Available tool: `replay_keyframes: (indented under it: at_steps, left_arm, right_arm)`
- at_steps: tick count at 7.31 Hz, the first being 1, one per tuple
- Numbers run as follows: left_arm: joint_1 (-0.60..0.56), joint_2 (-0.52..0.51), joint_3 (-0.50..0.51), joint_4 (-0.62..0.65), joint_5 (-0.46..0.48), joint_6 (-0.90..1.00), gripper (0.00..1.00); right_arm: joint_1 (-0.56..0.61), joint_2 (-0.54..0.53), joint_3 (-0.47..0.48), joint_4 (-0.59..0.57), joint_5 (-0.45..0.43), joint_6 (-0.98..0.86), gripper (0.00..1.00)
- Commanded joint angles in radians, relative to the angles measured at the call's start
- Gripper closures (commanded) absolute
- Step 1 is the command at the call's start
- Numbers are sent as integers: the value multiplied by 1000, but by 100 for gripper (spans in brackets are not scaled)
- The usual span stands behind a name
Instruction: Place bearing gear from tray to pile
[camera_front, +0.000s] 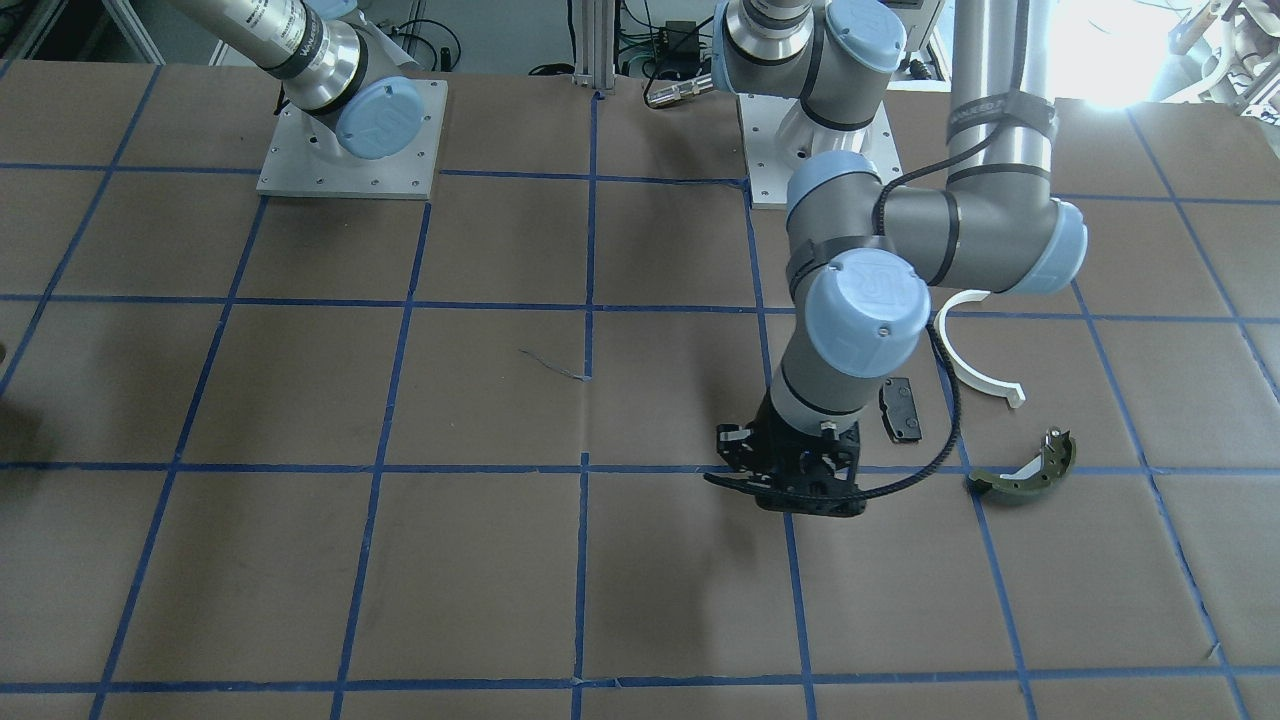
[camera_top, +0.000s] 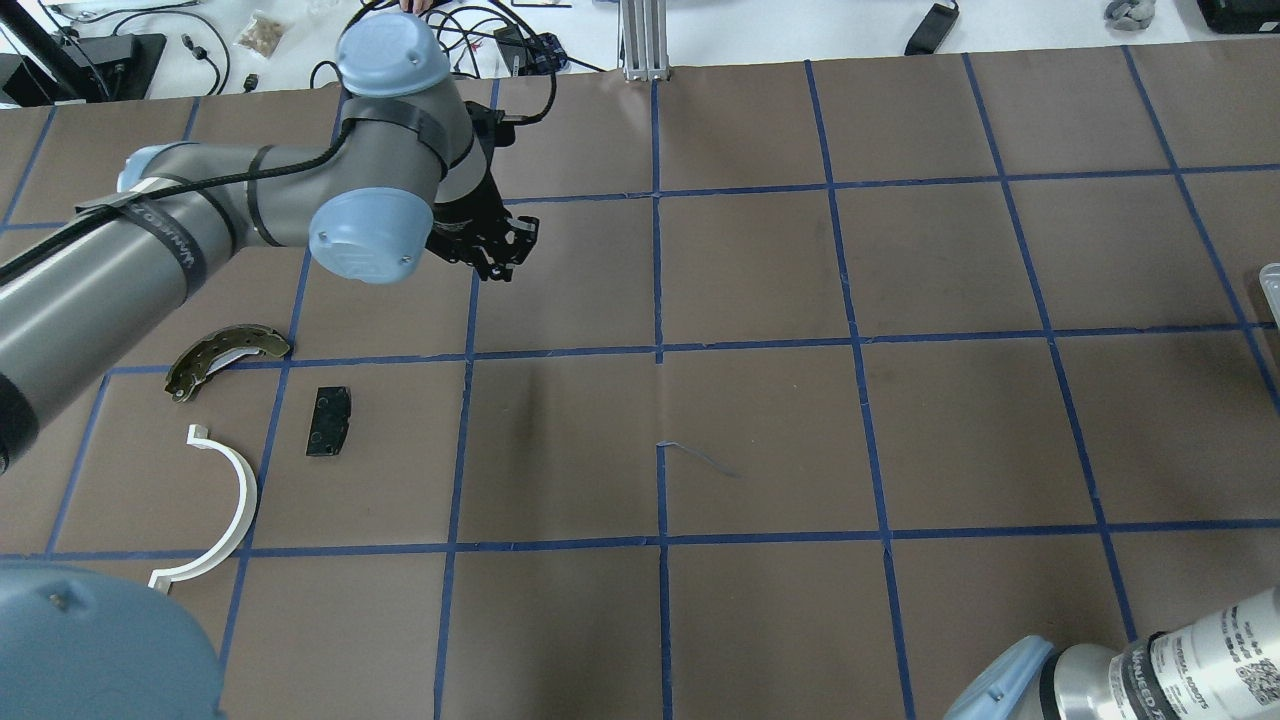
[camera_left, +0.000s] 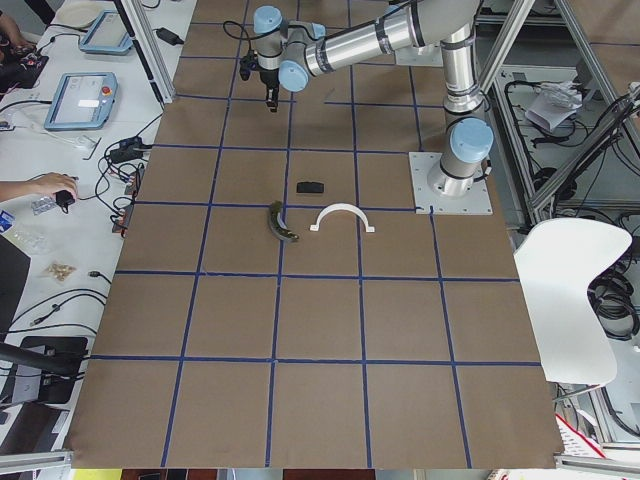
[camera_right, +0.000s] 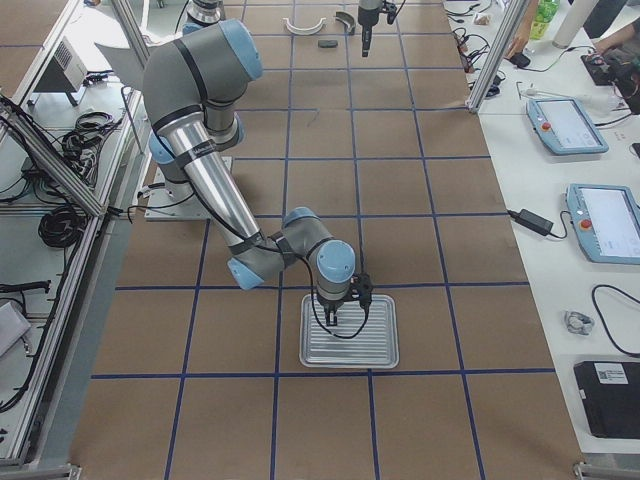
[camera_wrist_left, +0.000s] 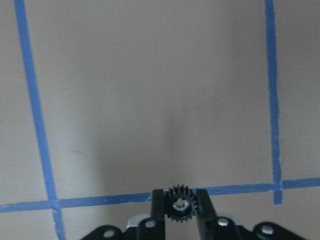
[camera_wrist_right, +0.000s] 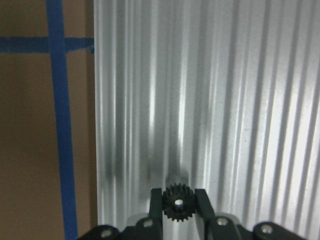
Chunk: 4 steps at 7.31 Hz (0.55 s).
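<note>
The left claw (camera_wrist_left: 180, 199) pinches a small black toothed gear (camera_wrist_left: 180, 206), likely for the loose-parts pile (camera_top: 328, 422). The right claw (camera_wrist_right: 178, 197) pinches a second gear (camera_wrist_right: 178, 204) over the ribbed silver tray (camera_wrist_right: 225, 100).

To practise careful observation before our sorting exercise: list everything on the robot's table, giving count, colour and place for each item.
table: one, brown, blue tape grid.
tray: one, silver, ribbed, at the table's end on the robot's right.
half-ring: one, white, curved, on the robot's left side.
pad: one, black, rectangular, beside the half-ring, apart from it.
shoe: one, olive-green, curved, near the pad, apart from it.
left gear: one, black, toothed, between the left fingers.
right gear: one, black, toothed, between the right fingers.
left end effector: one, black, shut on the left gear over bare table.
right end effector: one, black, shut on the right gear over the tray.
</note>
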Motion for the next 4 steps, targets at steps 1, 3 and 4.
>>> replay_keyframes:
  at_steps: [1,3,4]
  left_arm:
    - [164,33,-4,-64,7,137,100]
    - [310,53,-35,-93,57,301,100]
    - [380,54,-70,-87,59,411,100]
  right_arm:
    - [41,-67,7,5,-2,13,82]
    - [186,-156,41,0,-5,121,83]
    - [278,-213,72,-2,-8,198,83]
